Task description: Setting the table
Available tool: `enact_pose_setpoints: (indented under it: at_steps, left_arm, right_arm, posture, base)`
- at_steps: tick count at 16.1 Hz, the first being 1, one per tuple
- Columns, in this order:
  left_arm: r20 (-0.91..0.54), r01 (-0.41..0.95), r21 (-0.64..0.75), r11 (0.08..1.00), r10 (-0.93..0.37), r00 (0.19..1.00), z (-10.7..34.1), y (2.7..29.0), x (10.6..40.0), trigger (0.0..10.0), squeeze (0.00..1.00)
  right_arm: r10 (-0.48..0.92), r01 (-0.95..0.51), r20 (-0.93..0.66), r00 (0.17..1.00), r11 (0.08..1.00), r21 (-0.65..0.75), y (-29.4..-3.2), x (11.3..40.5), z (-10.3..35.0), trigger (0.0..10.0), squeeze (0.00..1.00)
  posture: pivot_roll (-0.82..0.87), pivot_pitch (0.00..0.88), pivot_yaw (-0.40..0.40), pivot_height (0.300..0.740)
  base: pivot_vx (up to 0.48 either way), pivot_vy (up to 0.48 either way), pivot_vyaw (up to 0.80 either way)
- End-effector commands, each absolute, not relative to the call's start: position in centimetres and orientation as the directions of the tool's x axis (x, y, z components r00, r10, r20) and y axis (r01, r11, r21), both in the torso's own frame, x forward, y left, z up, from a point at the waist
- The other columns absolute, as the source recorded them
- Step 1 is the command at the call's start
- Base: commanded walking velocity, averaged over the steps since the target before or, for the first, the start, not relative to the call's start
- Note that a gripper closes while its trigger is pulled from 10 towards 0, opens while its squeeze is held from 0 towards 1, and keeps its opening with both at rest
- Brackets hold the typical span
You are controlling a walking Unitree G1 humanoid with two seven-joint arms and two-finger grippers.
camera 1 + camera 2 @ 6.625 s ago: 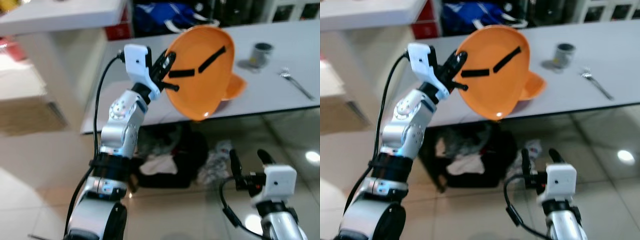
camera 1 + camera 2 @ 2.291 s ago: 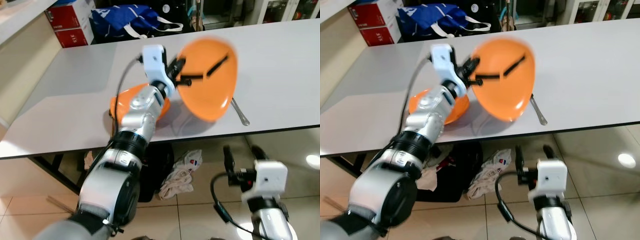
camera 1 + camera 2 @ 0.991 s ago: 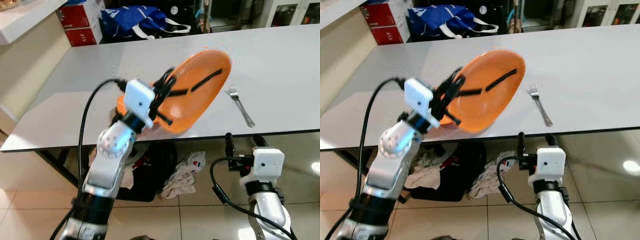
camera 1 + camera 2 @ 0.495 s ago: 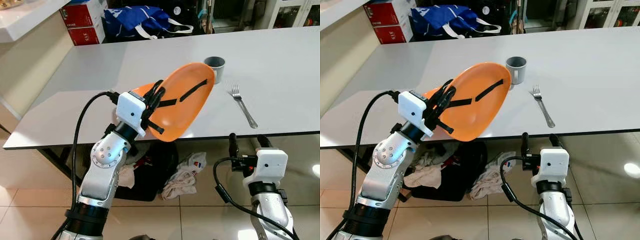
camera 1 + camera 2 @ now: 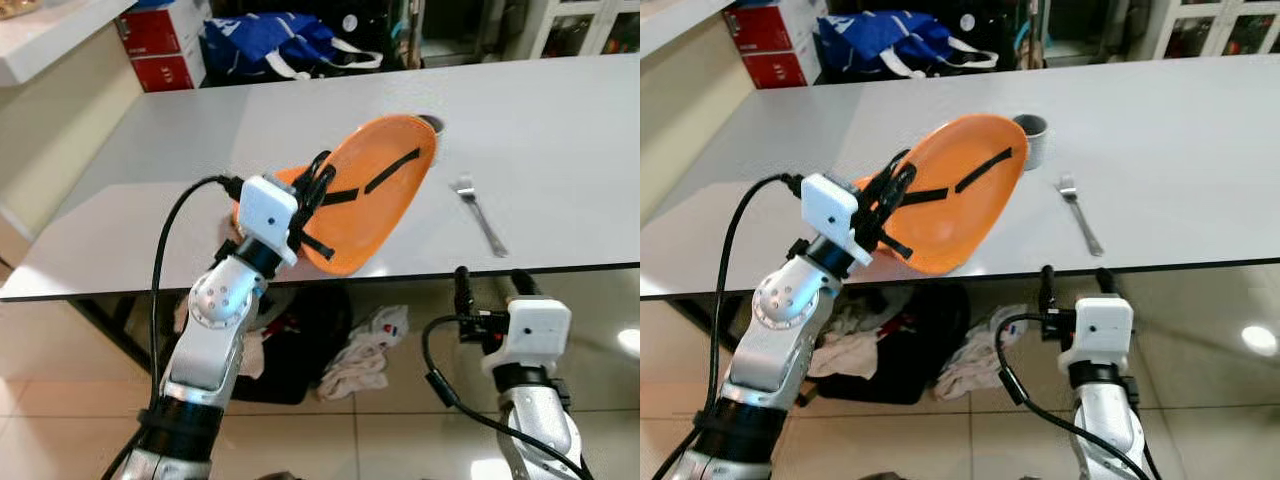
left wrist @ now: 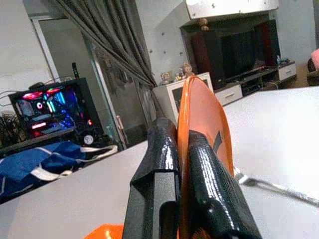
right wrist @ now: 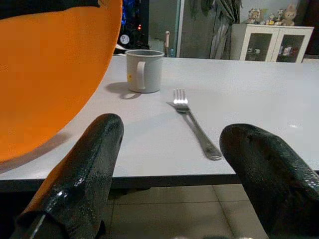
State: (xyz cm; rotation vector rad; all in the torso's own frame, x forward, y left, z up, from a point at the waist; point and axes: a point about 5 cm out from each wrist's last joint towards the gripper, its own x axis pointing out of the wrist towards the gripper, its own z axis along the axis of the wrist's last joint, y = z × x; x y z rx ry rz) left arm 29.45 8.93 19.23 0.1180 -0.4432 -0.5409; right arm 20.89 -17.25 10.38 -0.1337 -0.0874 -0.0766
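Observation:
An orange plate (image 5: 375, 210) hangs tilted on edge over the near side of the grey table (image 5: 570, 130), with my left gripper (image 5: 408, 160) shut on its rim. In the left wrist view both black fingers (image 6: 162, 169) pinch the plate (image 6: 199, 114). A second orange dish (image 6: 102, 232) lies on the table under that arm. A grey mug (image 5: 1032, 135) stands just behind the plate's top edge, and a fork (image 5: 1080, 215) lies to its right. My right gripper (image 5: 490, 285) is open, low in front of the table edge, facing the mug (image 7: 144, 69) and fork (image 7: 194, 124).
A blue bag (image 5: 270, 45) and red boxes (image 5: 160, 45) sit beyond the table's far side. Under the table are a dark basket (image 5: 300, 340) and crumpled cloths (image 5: 370, 350). A pale counter (image 5: 50, 30) runs along the left.
The held plate has moved slightly down and farther over the table and now hides most of the mug. The right gripper has stayed in place.

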Motion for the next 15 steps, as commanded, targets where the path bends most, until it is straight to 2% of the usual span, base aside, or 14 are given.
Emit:
enact_pose_setpoints:
  at_steps: [1, 6, 11, 14, 15]
  left_arm:
    - [0.419, 0.465, 0.218, 0.858, -0.513, 0.749, 20.3, 8.6, 29.5, 0.0, 0.0]
    - [0.424, 0.44, 0.202, 0.875, -0.483, 0.766, 20.6, 8.6, 30.2, 0.0, 0.0]
    - [0.458, 0.416, 0.178, 0.892, -0.449, 0.767, 22.5, 8.6, 31.2, 0.0, 0.0]
    - [0.456, 0.422, 0.049, 0.905, -0.396, 0.797, 24.4, 8.2, 33.6, 0.0, 0.0]
    - [0.421, 0.42, -0.044, 0.906, -0.364, 0.831, 24.4, 8.0, 34.9, 0.0, 0.0]
  right_arm:
    - [-0.082, 0.096, 0.112, 0.99, 0.986, -0.133, -17.4, 20.7, 10.7, 10.0, 0.0]
    - [-0.08, 0.095, 0.111, 0.991, 0.986, -0.137, -17.3, 20.7, 10.7, 10.0, 0.0]
    - [-0.076, 0.091, 0.109, 0.991, 0.986, -0.137, -17.3, 20.7, 10.8, 10.0, 0.0]
    - [-0.074, 0.089, 0.11, 0.991, 0.987, -0.136, -17.1, 20.8, 10.8, 10.0, 0.0]
    - [-0.072, 0.086, 0.11, 0.991, 0.987, -0.136, -17.0, 20.8, 10.8, 10.0, 0.0]
  posture:
    - [-0.06, 0.0, 0.118, 0.74]
    - [-0.06, 0.0, 0.116, 0.74]
    - [-0.06, 0.0, 0.111, 0.74]
    - [-0.07, 0.0, 0.11, 0.74]
    - [-0.07, 0.0, 0.109, 0.74]
  base:
    - [0.255, -0.405, 0.0]
    - [0.294, -0.375, 0.0]
    - [0.0, 0.0, 0.0]
    - [0.0, 0.0, 0.0]
    - [0.0, 0.0, 0.0]
